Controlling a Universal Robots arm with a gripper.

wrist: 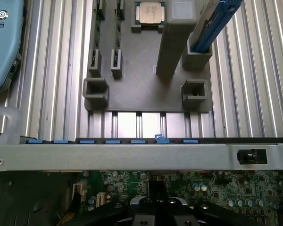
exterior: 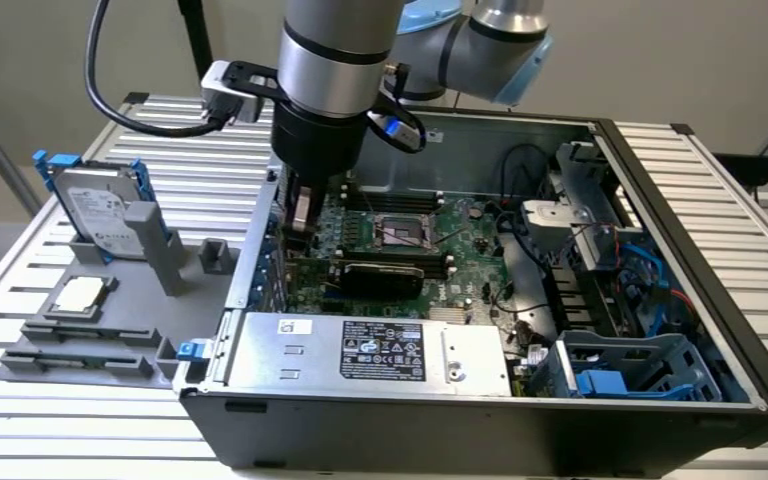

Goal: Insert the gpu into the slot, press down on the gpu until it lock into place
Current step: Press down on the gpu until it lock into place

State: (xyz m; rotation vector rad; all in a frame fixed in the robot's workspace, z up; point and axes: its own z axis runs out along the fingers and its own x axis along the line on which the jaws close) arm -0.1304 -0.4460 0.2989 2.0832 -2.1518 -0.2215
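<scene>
A: Nearest the exterior view, what's there?

B: The silver power-supply box (exterior: 371, 350) at the front of the open computer case (exterior: 704, 400). Just behind it the gpu (exterior: 381, 272) lies across the motherboard (exterior: 471, 255), a flat black card over where the slot should be; the blue strip itself I can't make out.

A: And the gripper?

B: The gripper (exterior: 307, 222) reaches down at the card's end nearest the exterior view's left, by the case wall. In the wrist view the gripper (wrist: 155, 207) sits low over the board, fully closed and not gripping the card.

A: Which step, then?

B: Seating or pressing, I'd judge. Locking calls for a straight, even push.

A: Anything in the way?

B: Cables (exterior: 531, 300) on the board's far side. Beyond the wall, the grey fixture tray (exterior: 91, 345) with a hard drive (exterior: 95, 213) and a processor chip (exterior: 80, 294).
</scene>
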